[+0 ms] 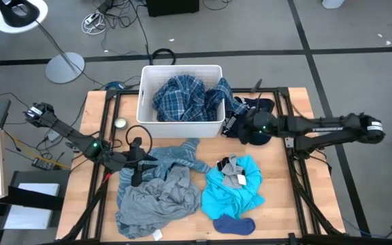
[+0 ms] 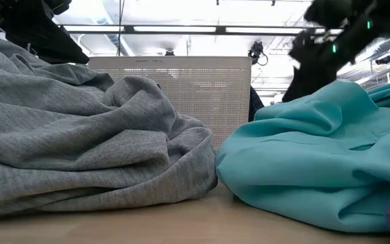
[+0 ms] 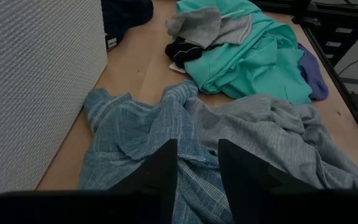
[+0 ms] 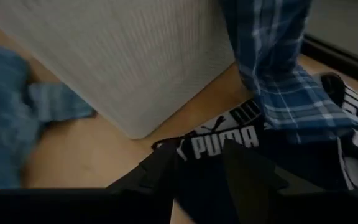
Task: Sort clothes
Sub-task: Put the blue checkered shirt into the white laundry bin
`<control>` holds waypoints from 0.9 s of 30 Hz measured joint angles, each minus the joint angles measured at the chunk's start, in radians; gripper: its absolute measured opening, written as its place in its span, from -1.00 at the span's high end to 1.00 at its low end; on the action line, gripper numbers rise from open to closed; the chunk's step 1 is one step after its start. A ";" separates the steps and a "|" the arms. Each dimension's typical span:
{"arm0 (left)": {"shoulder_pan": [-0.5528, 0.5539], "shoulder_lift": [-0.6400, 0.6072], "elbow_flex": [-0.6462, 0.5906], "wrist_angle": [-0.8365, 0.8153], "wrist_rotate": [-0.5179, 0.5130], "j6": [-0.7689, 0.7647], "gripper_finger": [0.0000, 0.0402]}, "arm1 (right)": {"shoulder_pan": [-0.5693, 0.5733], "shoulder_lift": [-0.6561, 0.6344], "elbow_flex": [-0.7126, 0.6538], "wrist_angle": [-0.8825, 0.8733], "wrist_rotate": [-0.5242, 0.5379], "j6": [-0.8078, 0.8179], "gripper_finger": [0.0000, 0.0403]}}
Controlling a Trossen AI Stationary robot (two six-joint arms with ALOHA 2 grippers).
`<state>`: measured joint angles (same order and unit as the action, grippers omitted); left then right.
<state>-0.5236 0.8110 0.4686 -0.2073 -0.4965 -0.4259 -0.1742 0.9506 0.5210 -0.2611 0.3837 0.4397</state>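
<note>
My left gripper [image 1: 145, 162] [image 3: 197, 144] stands open just over the grey-blue striped top [image 3: 148, 137], which lies spread on the table beside the grey shirt [image 1: 155, 201]. My right gripper [image 1: 241, 126] [image 4: 197, 149] is open over the navy white-striped piece [image 4: 229, 140], at the bin's right corner. The blue plaid shirt [image 1: 179, 95] fills the white bin [image 1: 148, 116]. One end of it [image 4: 284, 93] hangs over the rim onto the navy piece. The turquoise garment [image 1: 233, 190] and the dark blue socks [image 1: 235, 224] lie toward the near edge.
A small grey piece [image 1: 233, 169] and a black scrap lie on top of the turquoise garment. The white bin stands at the table's far edge, between the two arms. Bare wood [image 1: 278, 177] shows to the right of the turquoise garment. Cables and a lamp base lie on the floor beyond.
</note>
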 joint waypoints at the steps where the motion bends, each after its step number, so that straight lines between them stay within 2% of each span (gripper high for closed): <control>1: 0.000 0.000 0.000 0.000 0.000 0.000 0.40 | -0.004 0.011 -0.043 0.078 0.007 -0.046 0.35; 5: 0.000 0.000 0.000 0.000 0.000 0.000 0.40 | -0.026 0.072 -0.162 0.336 0.103 -0.160 0.35; 7: 0.000 0.000 0.000 0.000 0.000 0.000 0.40 | -0.048 0.106 -0.187 0.405 0.162 -0.183 0.35; 9: 0.000 0.000 0.000 0.000 0.000 -0.003 0.40 | -0.076 0.145 -0.192 0.451 0.174 -0.231 0.35; 12: 0.000 0.000 0.000 0.000 0.000 -0.004 0.40 | -0.115 0.209 -0.192 0.508 0.133 -0.320 0.35; 17: 0.000 0.000 0.000 0.000 0.000 -0.009 0.40 | -0.181 0.317 -0.192 0.634 0.104 -0.369 0.35; 21: 0.000 0.000 0.000 0.006 0.000 -0.011 0.40 | -0.251 0.402 -0.192 0.756 0.002 -0.413 0.37; 24: 0.000 0.000 0.000 0.009 0.000 -0.021 0.40 | -0.296 0.460 -0.174 0.774 -0.061 -0.414 0.51; 27: 0.000 0.000 0.000 0.011 0.000 -0.027 0.40 | -0.319 0.507 -0.137 0.773 -0.122 -0.392 0.80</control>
<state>-0.5236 0.8109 0.4686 -0.1967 -0.4965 -0.4531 -0.4931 1.4580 0.3843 0.5121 0.2620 0.0478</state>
